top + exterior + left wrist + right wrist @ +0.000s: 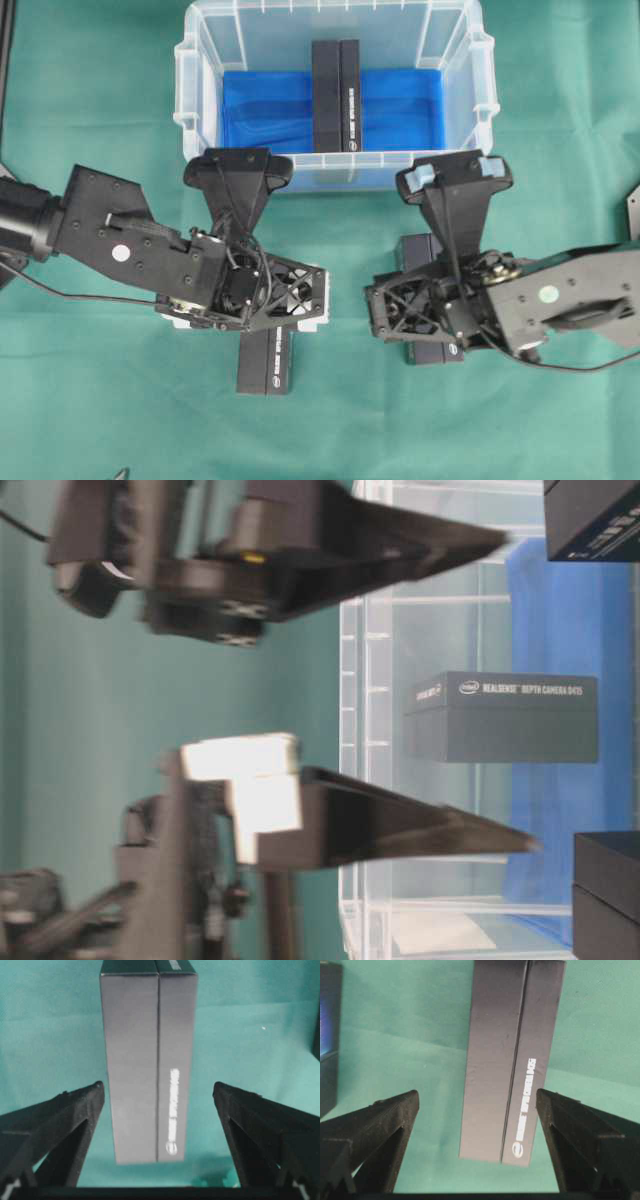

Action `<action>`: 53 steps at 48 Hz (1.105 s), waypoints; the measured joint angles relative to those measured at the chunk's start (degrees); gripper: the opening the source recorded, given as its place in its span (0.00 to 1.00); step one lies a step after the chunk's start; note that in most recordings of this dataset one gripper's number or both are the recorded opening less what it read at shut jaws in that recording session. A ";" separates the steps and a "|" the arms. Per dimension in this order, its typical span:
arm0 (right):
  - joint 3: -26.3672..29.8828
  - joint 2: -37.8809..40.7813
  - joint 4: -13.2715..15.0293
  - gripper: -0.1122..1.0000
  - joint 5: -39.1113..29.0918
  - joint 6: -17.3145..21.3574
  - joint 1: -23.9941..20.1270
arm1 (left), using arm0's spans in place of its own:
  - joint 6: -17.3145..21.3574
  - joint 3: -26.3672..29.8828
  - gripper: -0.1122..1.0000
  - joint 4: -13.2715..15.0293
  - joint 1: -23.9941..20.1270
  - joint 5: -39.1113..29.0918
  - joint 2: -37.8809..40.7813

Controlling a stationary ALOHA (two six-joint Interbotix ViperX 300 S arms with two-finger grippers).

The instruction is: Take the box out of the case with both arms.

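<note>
The case [205, 100], clear plastic with a blue sheet on its floor, stands at the back centre. One black box [335, 95] sits in its middle and shows through the wall in the table-level view [500, 717]. Neither gripper touches it. In front of the case, my left gripper [245, 230] hangs open over a second black box [145, 1070] on the green cloth. In the wrist view the left gripper [158, 1085] has a gap on each side of that box. My right gripper [455, 235] [477, 1092] is equally wide open over a third black box [510, 1060].
Green cloth [100, 420] covers the table. The two arm bodies reach in from the left and right edges. A dark plate [632, 210] sits at the right border. The two boxes on the cloth [265, 365] [415, 255] lie close in front of the case wall.
</note>
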State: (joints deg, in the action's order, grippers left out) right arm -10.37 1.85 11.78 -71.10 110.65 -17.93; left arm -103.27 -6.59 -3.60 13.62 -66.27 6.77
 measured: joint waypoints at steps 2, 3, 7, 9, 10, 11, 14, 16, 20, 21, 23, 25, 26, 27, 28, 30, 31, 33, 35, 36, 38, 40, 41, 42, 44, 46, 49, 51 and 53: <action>0.44 -0.44 0.00 0.93 -0.79 -0.44 0.00 | 0.26 1.41 0.86 0.00 0.00 -1.93 0.00; 0.79 -0.88 0.00 0.93 -1.49 -0.70 0.09 | 0.53 2.02 0.86 0.09 0.00 -2.81 -0.09; 2.20 -2.02 0.00 0.93 -4.04 -1.49 0.44 | 0.88 4.75 0.86 0.00 -0.09 -5.89 -0.09; 2.90 -2.64 -0.09 0.93 -5.45 -2.29 0.70 | 1.49 6.06 0.86 -0.09 -0.26 -7.47 -0.09; 3.34 -2.99 0.00 0.93 -6.15 -2.55 0.79 | 1.41 6.94 0.86 -0.09 -0.35 -8.44 -0.18; 3.69 -3.34 0.00 0.93 -6.86 -2.90 0.97 | 1.41 7.56 0.86 -0.18 -0.44 -9.05 -0.26; 5.36 -4.31 0.09 0.93 -9.40 -4.31 1.41 | 1.85 9.84 0.86 -0.53 -0.79 -11.78 -0.62; 6.42 -4.83 0.18 0.93 -10.99 -5.19 1.67 | 1.85 11.43 0.86 -0.88 -1.05 -13.89 -0.97; 8.53 -5.62 0.18 0.93 -13.80 -6.86 2.02 | 2.11 14.68 0.86 -1.49 -1.41 -18.11 -1.49; 9.14 -5.71 0.26 0.93 -14.50 -7.12 2.11 | 2.11 15.38 0.86 -1.58 -1.41 -19.16 -1.58; 10.28 -5.98 0.26 0.93 -15.73 -7.73 2.20 | 2.11 17.05 0.86 -1.85 -1.49 -21.36 -1.76; 11.43 -6.06 0.35 0.93 -16.96 -8.35 2.20 | 2.64 18.54 0.86 -2.02 -1.49 -23.03 -1.76; 12.04 -6.06 0.44 0.93 -17.40 -8.70 2.20 | 2.64 19.34 0.86 -2.11 -1.49 -23.99 -1.76; 12.57 -6.06 0.53 0.93 -17.84 -8.88 2.29 | 2.64 20.04 0.86 -2.29 -1.49 -24.70 -1.76; 13.10 -6.06 0.62 0.93 -18.28 -8.96 2.29 | 2.90 21.01 0.86 -2.37 -1.58 -25.66 -1.76; 14.59 -6.06 0.88 0.93 -19.25 -9.93 2.46 | 3.16 22.32 0.86 -2.72 -1.58 -26.98 -1.76; 15.12 -6.06 0.97 0.93 -19.60 -10.28 2.55 | 3.16 22.94 0.86 -2.90 -1.58 -27.51 -1.76; 16.17 -6.15 1.23 0.93 -20.30 -10.46 2.64 | 3.08 23.99 0.86 -3.34 -1.58 -28.21 -1.76; 17.23 -6.15 1.41 0.93 -20.92 -10.72 2.81 | 3.25 24.79 0.86 -3.87 -1.58 -28.83 -1.76; 17.67 -6.15 1.41 0.93 -21.27 -10.90 2.90 | 3.34 25.31 0.86 -4.13 -1.58 -29.00 -1.76; 18.37 -6.15 1.58 0.93 -21.97 -11.07 2.99 | 3.25 25.93 0.86 -4.57 -1.58 -29.36 -1.76; 19.07 -6.15 1.76 0.93 -22.76 -11.34 3.08 | 3.60 26.54 0.86 -4.92 -1.58 -29.71 -1.76; 19.51 -6.06 1.85 0.93 -23.38 -11.43 3.08 | 3.52 26.72 0.86 -5.10 -1.67 -29.71 -1.76; 19.78 -6.15 1.85 0.93 -23.82 -11.51 3.08 | 3.25 26.81 0.86 -5.10 -1.58 -29.79 -1.76; 20.21 -6.06 1.93 0.93 -24.52 -11.60 3.08 | 3.69 26.98 0.86 -5.27 -1.67 -29.79 -1.76; 20.39 -6.15 1.93 0.93 -24.96 -11.60 3.08 | 3.69 26.98 0.86 -5.36 -1.67 -29.79 -1.76; 20.39 -6.15 1.93 0.93 -25.31 -11.60 3.08 | 3.96 26.98 0.86 -5.45 -1.67 -29.79 -1.76; 20.48 -6.15 2.02 0.93 -25.40 -11.60 3.08 | 3.78 27.07 0.86 -5.45 -1.67 -29.79 -1.76; 20.39 -6.15 1.93 0.93 -25.40 -11.60 3.08 | 4.04 26.98 0.86 -5.45 -1.67 -29.79 -1.76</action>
State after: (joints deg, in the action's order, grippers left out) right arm 10.02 -4.31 13.71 -96.50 99.05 -14.85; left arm -99.23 20.39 -9.05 11.95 -96.06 5.01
